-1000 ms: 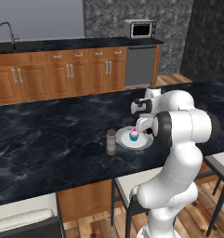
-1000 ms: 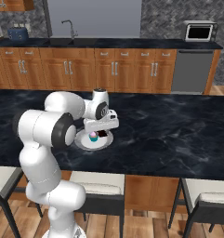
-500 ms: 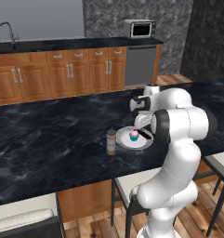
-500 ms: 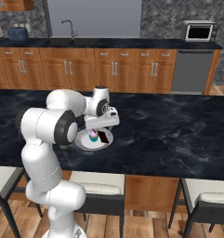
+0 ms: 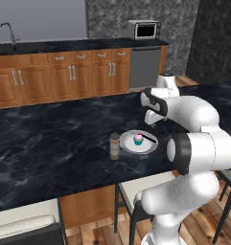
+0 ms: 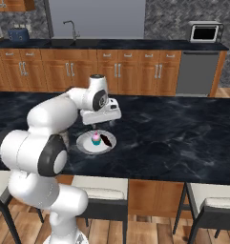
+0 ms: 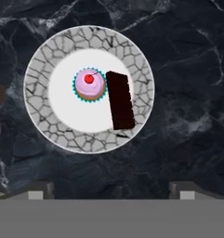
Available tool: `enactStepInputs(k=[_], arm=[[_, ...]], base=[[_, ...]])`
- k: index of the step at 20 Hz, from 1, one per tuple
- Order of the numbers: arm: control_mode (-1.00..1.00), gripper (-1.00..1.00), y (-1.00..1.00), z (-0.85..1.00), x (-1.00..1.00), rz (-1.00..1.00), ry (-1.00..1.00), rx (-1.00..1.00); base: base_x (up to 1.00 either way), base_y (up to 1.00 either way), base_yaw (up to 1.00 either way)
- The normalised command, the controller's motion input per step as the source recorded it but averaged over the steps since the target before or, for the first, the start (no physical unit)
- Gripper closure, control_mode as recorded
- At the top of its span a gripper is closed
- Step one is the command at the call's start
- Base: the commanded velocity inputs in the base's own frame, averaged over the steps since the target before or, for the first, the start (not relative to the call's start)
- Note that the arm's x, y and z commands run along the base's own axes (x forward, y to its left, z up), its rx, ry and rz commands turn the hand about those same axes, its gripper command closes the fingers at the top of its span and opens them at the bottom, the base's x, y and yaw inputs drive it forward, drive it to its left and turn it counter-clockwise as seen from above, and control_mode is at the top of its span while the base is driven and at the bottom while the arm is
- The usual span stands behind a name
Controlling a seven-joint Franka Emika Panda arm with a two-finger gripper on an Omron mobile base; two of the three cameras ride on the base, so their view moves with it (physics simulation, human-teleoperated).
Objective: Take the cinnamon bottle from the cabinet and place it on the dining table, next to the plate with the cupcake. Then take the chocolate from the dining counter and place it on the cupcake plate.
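On the black veined table, a brown cylindrical bottle stands just beside the round plate. From the right base, the pincer hangs released above it. Hand view: flat dark chocolate lies on the crackle-rimmed plate, touching the pink cupcake.

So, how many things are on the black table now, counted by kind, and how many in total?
Plate: 1
Cupcake: 1, on the plate
Chocolate: 1, on the plate beside the cupcake
Bottle: 1, upright beside the plate
Total: 4
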Motion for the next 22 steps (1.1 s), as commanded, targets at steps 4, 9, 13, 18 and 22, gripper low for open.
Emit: enactStepInputs(k=[4,9,13,18,22], arm=[[-1.0,-1.0,-0.66,0.05,-0.45,-0.06,-0.26,0.0],[-1.0,-1.0,-0.79,0.02,-0.2,-0.03,-0.22,0.03],[-1.0,-1.0,-0.56,0.0,-0.16,0.0,0.0,0.15],[-1.0,-1.0,0.0,0.0,0.0,0.0,0.0,0.0],[-1.0,-1.0,0.0,0.0,0.0,0.0,0.0,0.0]], base=[[0.0,0.0,0.0],[0.0,0.0,0.0],[0.0,0.0,0.0],[0.0,0.0,0.0],[0.0,0.0,0.0]])
